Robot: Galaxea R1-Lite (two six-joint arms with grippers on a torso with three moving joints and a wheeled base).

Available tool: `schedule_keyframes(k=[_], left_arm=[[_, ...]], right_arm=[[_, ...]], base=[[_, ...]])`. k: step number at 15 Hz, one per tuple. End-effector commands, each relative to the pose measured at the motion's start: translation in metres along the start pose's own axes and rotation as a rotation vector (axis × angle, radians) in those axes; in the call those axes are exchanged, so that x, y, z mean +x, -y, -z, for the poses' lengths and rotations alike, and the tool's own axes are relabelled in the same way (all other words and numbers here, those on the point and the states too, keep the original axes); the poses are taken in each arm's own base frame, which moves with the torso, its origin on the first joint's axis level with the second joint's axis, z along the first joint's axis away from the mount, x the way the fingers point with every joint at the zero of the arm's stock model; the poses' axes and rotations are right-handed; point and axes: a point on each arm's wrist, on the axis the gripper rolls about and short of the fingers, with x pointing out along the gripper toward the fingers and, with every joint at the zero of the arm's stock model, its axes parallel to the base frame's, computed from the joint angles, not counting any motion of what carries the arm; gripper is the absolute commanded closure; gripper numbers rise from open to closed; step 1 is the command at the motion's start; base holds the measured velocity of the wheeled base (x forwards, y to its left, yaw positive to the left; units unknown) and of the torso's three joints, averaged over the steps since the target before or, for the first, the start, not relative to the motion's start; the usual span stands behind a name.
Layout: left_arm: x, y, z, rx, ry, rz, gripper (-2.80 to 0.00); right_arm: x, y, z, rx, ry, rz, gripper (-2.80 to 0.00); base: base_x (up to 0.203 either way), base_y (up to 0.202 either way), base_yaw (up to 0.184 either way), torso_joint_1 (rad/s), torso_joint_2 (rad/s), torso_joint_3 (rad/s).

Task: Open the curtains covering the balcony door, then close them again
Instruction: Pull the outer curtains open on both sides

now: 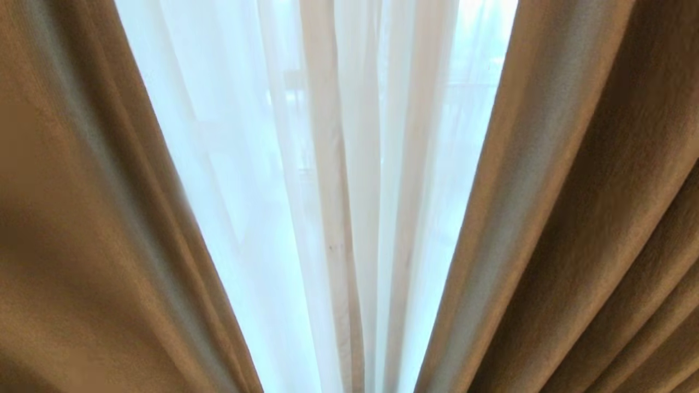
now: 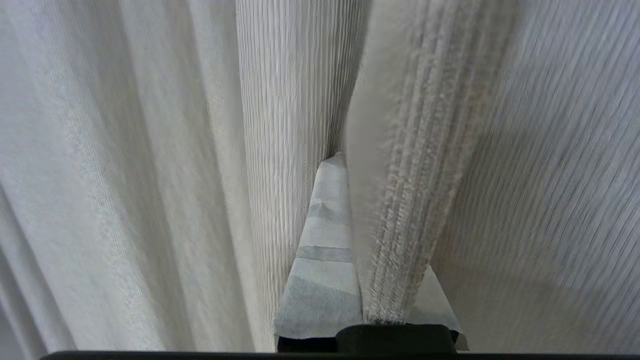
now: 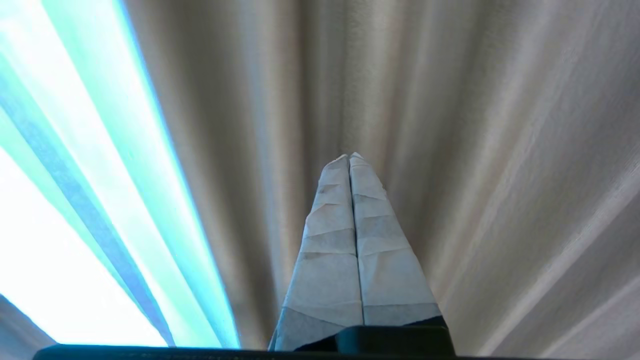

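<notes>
Close up to a curtained opening, the head view fills with fabric and shows neither arm. Two panels of thick brown-beige drape (image 1: pixel 573 218) hang at the left and right sides, their inner edges slanting inward toward the bottom of the view. Between them lies a tall wedge-shaped gap, wide at the top and narrow below, filled by the sheer white voile (image 1: pixel 338 191), which hangs in soft vertical pleats with daylight glowing through it. The balcony door behind cannot be made out through the voile.

In the left wrist view, the left tool (image 2: pixel 350 165) reaches forward into pale woven curtain fabric (image 2: pixel 150 175). Its paper-wrapped fingers (image 2: pixel 325 240) are pressed together on a folded vertical edge of the thick drape (image 2: pixel 415 200), which runs down between them and covers most of one finger. Folds of the same cloth crowd both sides of the tool, leaving no free room around it.

In the right wrist view, the right tool (image 3: pixel 350 157) points straight ahead at the thick drape without touching it. Its two wrapped fingers (image 3: pixel 330 250) are pressed flat against each other with nothing between them. To one side of it, the drape's edge gives way to a bright strip of lit voile (image 3: pixel 100 200).
</notes>
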Motion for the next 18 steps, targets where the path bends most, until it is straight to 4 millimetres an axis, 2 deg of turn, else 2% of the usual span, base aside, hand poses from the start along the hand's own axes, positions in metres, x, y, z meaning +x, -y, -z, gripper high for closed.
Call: schedule_keyframes(k=[1,5,9,12,15,16,18], left_arm=[[-0.008,0.018,-0.034,0.028,0.08,0.033,0.0],[-0.019,0.054,-0.046,0.002,0.077,0.101,0.0],[-0.042,0.084,-0.051,-0.03,0.045,0.139,0.0],[-0.056,0.094,-0.05,-0.043,0.024,0.149,0.0],[-0.06,0.096,-0.054,-0.041,0.026,0.154,0.0],[-0.062,0.097,-0.054,-0.041,0.026,0.155,-2.8],[-0.069,0.098,-0.057,-0.042,0.024,0.148,-2.8]], right_arm=[[0.0,0.0,0.0,0.0,0.001,-0.001,0.0],[0.0,0.0,0.0,0.0,-0.001,-0.001,0.0],[0.0,0.0,0.0,0.0,0.001,-0.001,0.0],[0.0,0.0,0.0,0.0,-0.001,-0.001,0.0],[0.0,0.0,0.0,0.0,0.0,0.0,0.0],[0.0,0.0,0.0,0.0,-0.001,-0.001,0.0],[0.0,0.0,0.0,0.0,0.001,-0.001,0.0]], base=[[0.0,0.0,0.0,0.0,0.0,0.0],[0.0,0.0,0.0,0.0,0.0,0.0],[0.0,0.0,0.0,0.0,0.0,0.0],[0.0,0.0,0.0,0.0,0.0,0.0],[0.0,0.0,0.0,0.0,0.0,0.0],[0.0,0.0,0.0,0.0,0.0,0.0],[0.0,0.0,0.0,0.0,0.0,0.0]])
